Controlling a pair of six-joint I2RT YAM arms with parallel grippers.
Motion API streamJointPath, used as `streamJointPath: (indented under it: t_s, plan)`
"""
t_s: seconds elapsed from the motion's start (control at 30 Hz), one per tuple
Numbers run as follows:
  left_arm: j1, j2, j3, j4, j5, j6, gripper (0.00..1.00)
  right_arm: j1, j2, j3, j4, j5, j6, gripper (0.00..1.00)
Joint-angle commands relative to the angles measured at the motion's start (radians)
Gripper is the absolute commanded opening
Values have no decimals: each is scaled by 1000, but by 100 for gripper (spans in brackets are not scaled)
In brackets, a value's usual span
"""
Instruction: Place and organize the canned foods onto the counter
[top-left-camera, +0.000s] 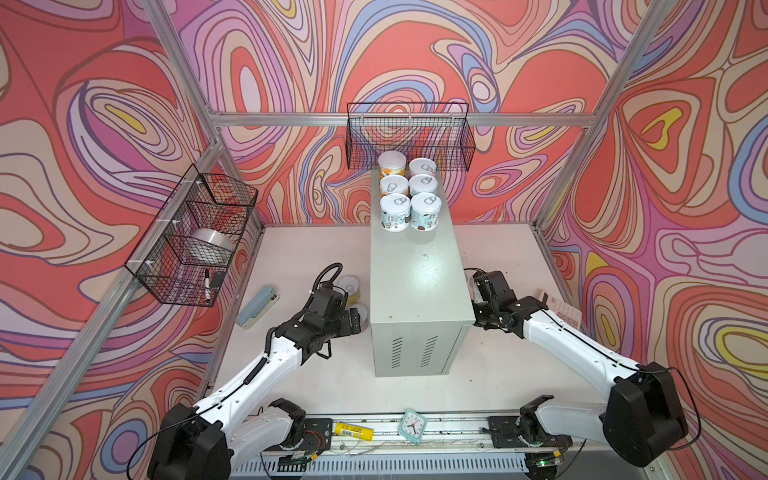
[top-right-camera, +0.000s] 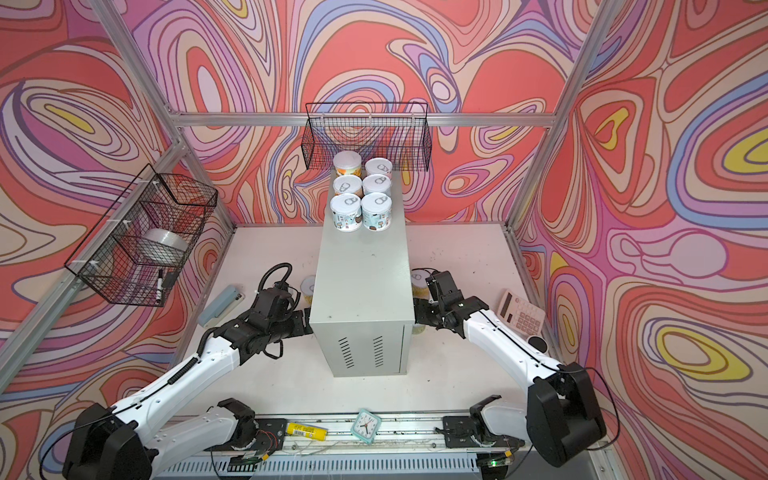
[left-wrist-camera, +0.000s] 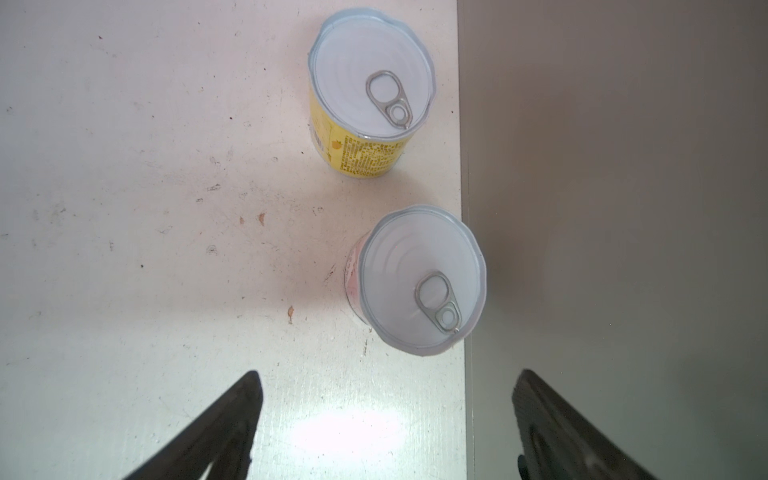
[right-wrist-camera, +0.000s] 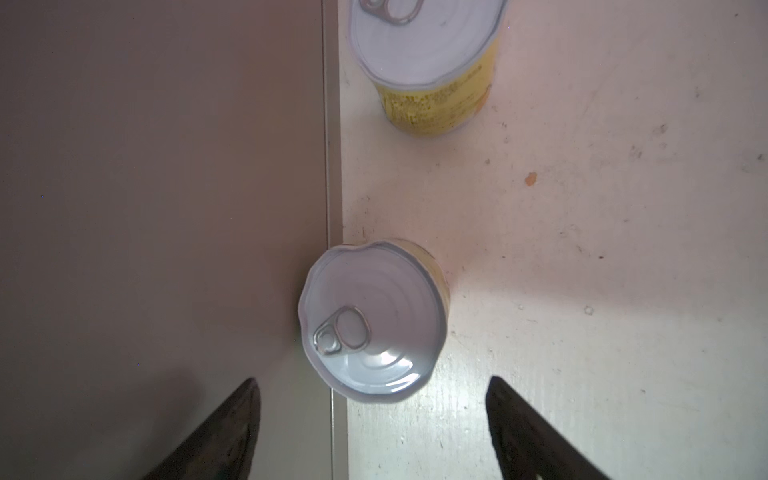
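Observation:
Several cans stand in two rows at the far end of the counter, a tall pale grey-green cabinet. On the white table left of it stand a yellow can and a pink-labelled can, the latter close against the cabinet's side. My left gripper hovers above them, open and holding nothing. To the cabinet's right, a yellow-edged can touches its wall, with a second yellow can farther on. My right gripper hangs open over the nearer one.
A black wire basket hangs on the back wall above the cans. Another basket on the left wall holds a tape roll and a marker. A blue-grey stapler, a pink calculator, a small clock and a yellow tube lie about.

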Motion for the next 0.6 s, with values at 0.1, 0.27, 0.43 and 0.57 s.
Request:
streamJointPath:
  t_s: [0.1, 0.27, 0.43, 0.57]
  plan:
    - [-4, 14, 29, 21, -13, 5, 95, 0, 13, -37, 9, -35, -26, 87]
    - [-3, 31, 39, 20, -14, 11, 94, 0, 37, -36, 12, -51, -42, 87]
    - [-4, 39, 44, 24, -13, 13, 94, 1, 62, -32, 29, -46, -46, 87]
    - [-3, 50, 39, 36, -9, 12, 94, 5, 102, -8, 36, -39, -62, 87]
